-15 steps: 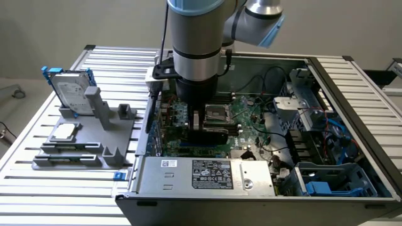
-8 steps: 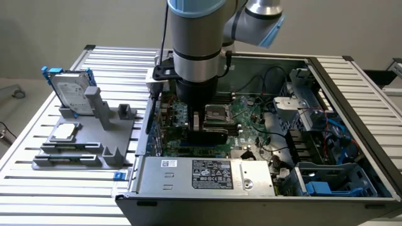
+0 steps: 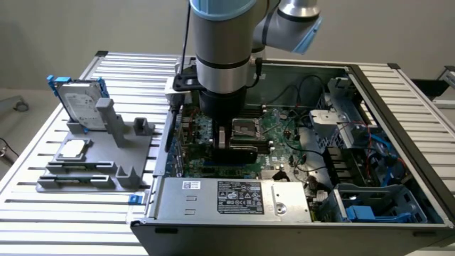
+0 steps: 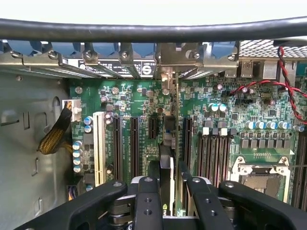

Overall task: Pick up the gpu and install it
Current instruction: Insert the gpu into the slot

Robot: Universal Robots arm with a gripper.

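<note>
My gripper [image 3: 231, 140] reaches down inside the open computer case [image 3: 398, 106], low over the green motherboard [image 3: 284, 140]. It is shut on the gpu [image 3: 240, 156], which looks like a dark block below the fingers. In the wrist view the gpu [image 4: 168, 160] stands edge-on between my two black fingers [image 4: 147, 201], its thin board running toward the rear of the case. Its silver end bracket [image 4: 176, 57] sits in line with the rear slot openings. The card's lower edge lies along the black expansion slots [image 4: 187, 139]; I cannot tell whether it is seated.
A grey fixture [image 3: 92, 170] on the slatted table at the exterior view's left holds an upright hard drive in a blue frame [image 3: 80, 104] and a flat CPU chip [image 3: 74, 149]. The power supply [image 3: 235, 197], CPU socket [image 4: 261, 175] and red-black wires [image 4: 288, 81] crowd the case.
</note>
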